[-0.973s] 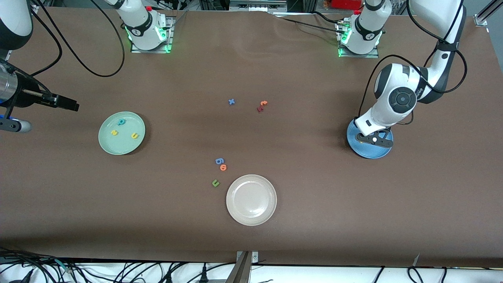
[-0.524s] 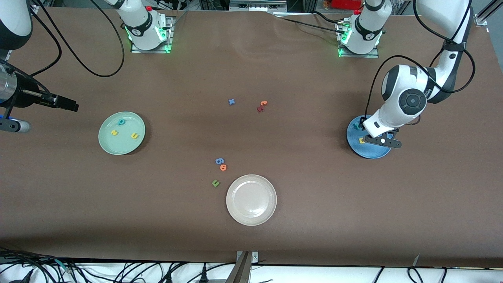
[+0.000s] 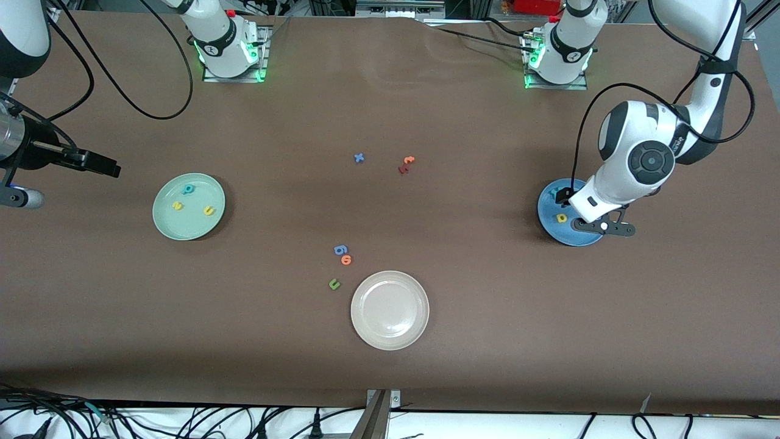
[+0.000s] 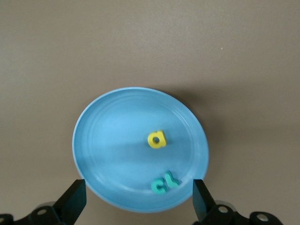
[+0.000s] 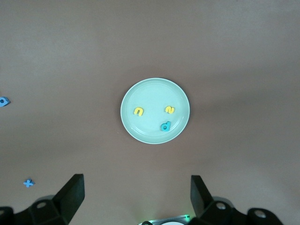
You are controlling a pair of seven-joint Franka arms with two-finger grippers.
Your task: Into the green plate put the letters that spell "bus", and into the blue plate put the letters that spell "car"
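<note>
Since the earlier frame the left arm has lifted and swung toward its own end of the tabletop, its jaws have spread apart, and letters it covered now show.

At the right arm's end, the right gripper (image 3: 109, 164) waits in the air, jaws wide open and holding nothing. Near it on the tabletop sits the green plate (image 3: 167, 227), holding the teal b (image 3: 189, 189), the yellow s (image 3: 177, 206) and the yellow u (image 3: 209, 210), all apart from one another.

In the middle lie spare letters and the cream plate (image 3: 390, 342), none of them needed.

At the left arm's end, the left gripper (image 3: 606, 228) hangs over the edge of the blue plate (image 4: 112, 140), jaws fully spread and empty. In the plate lie the yellow a (image 4: 157, 139), the teal c (image 4: 158, 186) and the teal r (image 4: 171, 179). The c and r seem to touch, close to the rim.

Both words look placed, so the step in hand is likely the retreat. It is best done by rising straight up with jaws kept wide, clear of the rim, so nothing is nudged out.
</note>
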